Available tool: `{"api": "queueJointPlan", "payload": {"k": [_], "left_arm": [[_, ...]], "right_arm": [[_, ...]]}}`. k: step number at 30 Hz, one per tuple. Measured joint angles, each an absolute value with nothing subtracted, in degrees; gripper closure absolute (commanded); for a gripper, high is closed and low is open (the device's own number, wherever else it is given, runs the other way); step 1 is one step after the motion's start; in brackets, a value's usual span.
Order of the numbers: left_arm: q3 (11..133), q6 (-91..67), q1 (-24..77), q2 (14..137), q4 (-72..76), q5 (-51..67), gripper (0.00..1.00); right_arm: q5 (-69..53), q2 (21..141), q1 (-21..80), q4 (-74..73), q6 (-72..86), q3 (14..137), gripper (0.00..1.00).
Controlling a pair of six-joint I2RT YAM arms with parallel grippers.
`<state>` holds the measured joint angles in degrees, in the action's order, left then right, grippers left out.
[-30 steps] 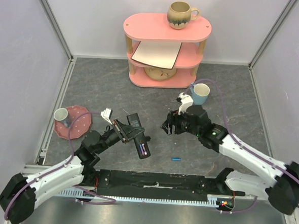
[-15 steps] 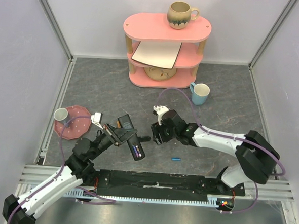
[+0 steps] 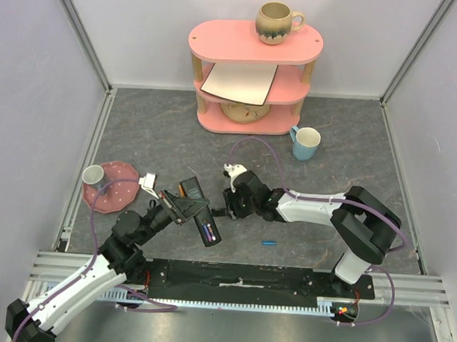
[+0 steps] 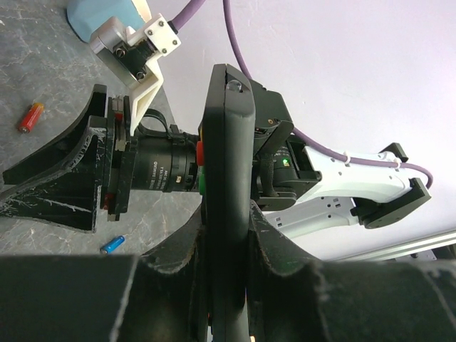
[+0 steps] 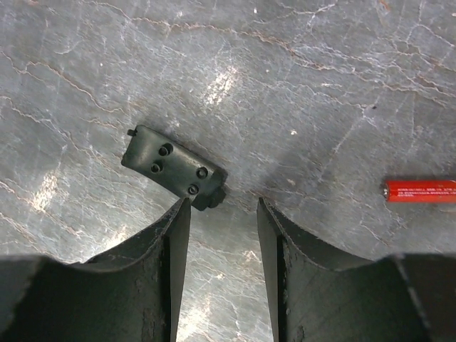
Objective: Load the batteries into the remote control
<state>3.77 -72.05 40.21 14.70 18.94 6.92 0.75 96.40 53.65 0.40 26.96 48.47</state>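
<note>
My left gripper [image 3: 181,207] [image 4: 228,239] is shut on the remote control [image 3: 198,216] and holds it off the table. In the left wrist view the remote control [image 4: 228,178] stands edge-on between the fingers. The batteries [image 3: 208,232], purple, show in the open bay at its near end. My right gripper [image 3: 224,212] [image 5: 222,206] is low over the table just right of the remote, open, with nothing between its fingers. A small flat black piece [image 5: 174,169] lies on the table at its left fingertip.
A red small cylinder [image 5: 420,190] [image 4: 30,117] and a bright blue small cylinder [image 3: 268,242] [image 4: 112,245] lie on the table. A pink plate [image 3: 117,197] with a cup [image 3: 94,176] sits at the left. The pink shelf [image 3: 254,72] and a blue mug [image 3: 305,142] stand behind.
My right gripper has swung left and down to the table beside the remote, its jaws narrowing. My left arm drew the remote slightly toward the near left.
</note>
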Motion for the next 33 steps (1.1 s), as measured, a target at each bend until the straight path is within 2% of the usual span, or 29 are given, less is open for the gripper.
{"api": "queueJointPlan", "payload": {"k": [11,21,28,33], "left_arm": [[3.8,-71.9,40.2,14.5,18.7,6.9,0.98],[3.7,-71.8,40.2,13.8,18.0,6.5,0.98],[3.7,-71.8,40.2,14.8,18.2,6.5,0.98],[3.4,-71.8,40.2,17.0,19.6,6.5,0.98]], "right_arm": [[3.4,99.2,55.0,0.4,28.5,50.9,0.66],[5.3,99.2,55.0,-0.5,28.7,50.9,1.00],[11.4,93.2,55.1,-8.3,26.4,50.5,1.00],[23.7,86.3,55.1,-19.7,21.5,56.0,1.00]]}}
